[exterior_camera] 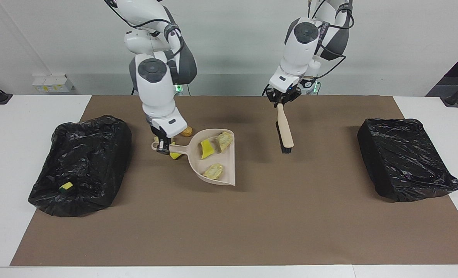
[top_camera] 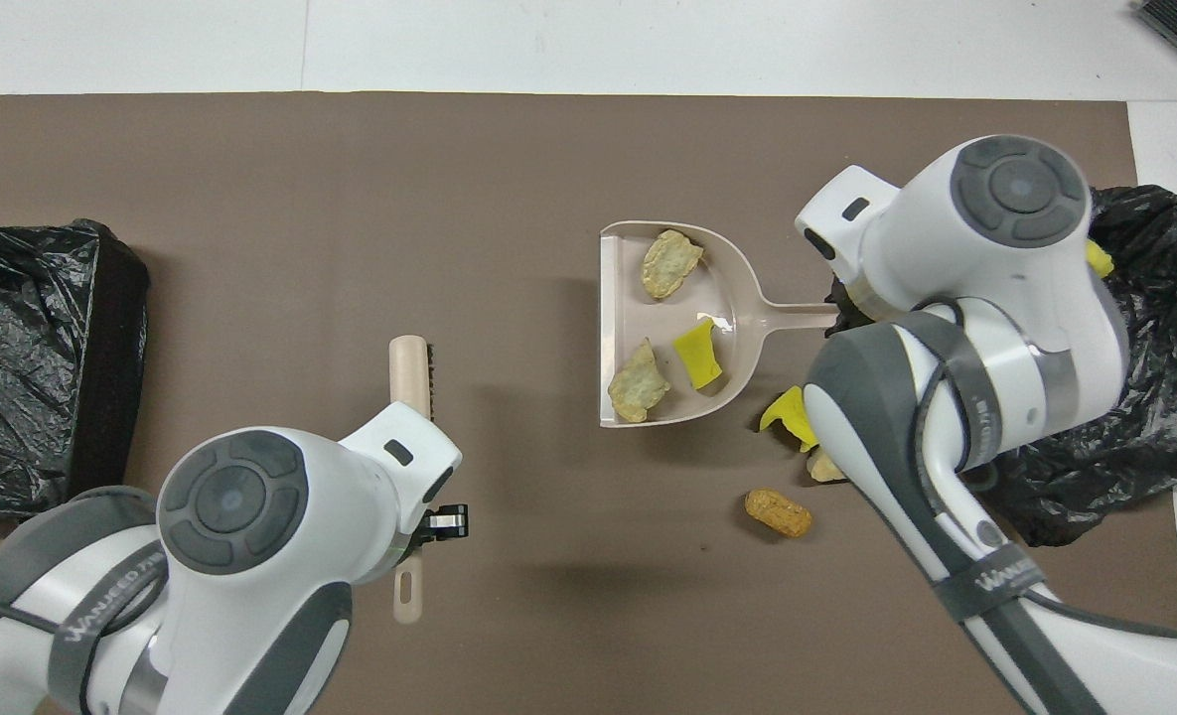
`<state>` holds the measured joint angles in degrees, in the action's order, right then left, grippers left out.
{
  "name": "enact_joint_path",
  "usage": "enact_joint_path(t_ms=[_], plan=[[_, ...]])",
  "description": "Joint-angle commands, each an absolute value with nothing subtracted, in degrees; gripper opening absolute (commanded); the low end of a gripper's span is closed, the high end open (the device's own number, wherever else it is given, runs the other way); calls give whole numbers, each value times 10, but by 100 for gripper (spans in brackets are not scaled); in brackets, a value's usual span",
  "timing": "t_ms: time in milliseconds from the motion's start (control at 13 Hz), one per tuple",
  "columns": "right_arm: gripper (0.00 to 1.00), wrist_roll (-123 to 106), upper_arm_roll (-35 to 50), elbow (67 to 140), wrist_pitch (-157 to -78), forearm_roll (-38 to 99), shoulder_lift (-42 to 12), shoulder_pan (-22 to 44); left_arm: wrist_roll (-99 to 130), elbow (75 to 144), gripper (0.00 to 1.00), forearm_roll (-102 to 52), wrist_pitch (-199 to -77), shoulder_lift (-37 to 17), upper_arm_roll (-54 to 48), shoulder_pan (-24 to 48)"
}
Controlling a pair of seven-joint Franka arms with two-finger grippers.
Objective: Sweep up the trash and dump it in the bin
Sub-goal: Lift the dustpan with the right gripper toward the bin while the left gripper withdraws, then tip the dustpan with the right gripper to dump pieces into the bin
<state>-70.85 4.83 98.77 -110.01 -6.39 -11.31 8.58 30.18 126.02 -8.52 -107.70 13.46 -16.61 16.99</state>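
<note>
My right gripper [exterior_camera: 162,148] is shut on the handle of the beige dustpan [exterior_camera: 214,159], which is held a little above the brown mat. In the pan lie a yellow sponge piece [exterior_camera: 205,148] and two tan bread-like chunks [top_camera: 669,264] [top_camera: 638,382]. More trash lies on the mat under the handle: a yellow scrap [top_camera: 785,412], a tan piece [top_camera: 824,465] and an orange chunk [exterior_camera: 187,132]. The bin [exterior_camera: 80,166], lined with a black bag, stands at the right arm's end and holds one yellow piece [exterior_camera: 65,187]. My left gripper [exterior_camera: 281,101] is shut on the brush [exterior_camera: 285,129], which hangs bristles-down over the mat.
A second black-lined bin [exterior_camera: 404,158] stands at the left arm's end of the table. The brown mat [exterior_camera: 229,224] covers most of the white table. In the overhead view my right arm hides part of the bin [top_camera: 1144,397] at its end.
</note>
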Motion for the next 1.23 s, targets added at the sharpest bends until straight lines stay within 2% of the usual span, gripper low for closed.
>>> enact_joint_path(t_ms=[0,154,231,462,770,1002,1156], plan=[[0,-740,55,983,-1086,-44,-94,45,356,1302,0,-82,-1128,148,-214,167],[0,-771,54,983,-1087,-20,-92,8,425,1355,0,-82,-1222,138,-282,166],[0,-786,54,983,-1088,8,-92,-1,449,1358,0,-83,-1245,133,-290,170],[0,-810,50,972,-1085,21,-87,-7,562,1344,0,-84,-1310,61,-362,175],[0,-851,49,928,-1011,13,-71,-50,569,1338,0,-72,-1335,48,-388,175],[0,-902,47,925,-995,-6,-67,-103,566,1339,0,-68,-1346,32,-395,178],[0,-935,47,925,-996,-49,-66,-138,582,1335,0,-1,-1350,-19,-397,190]])
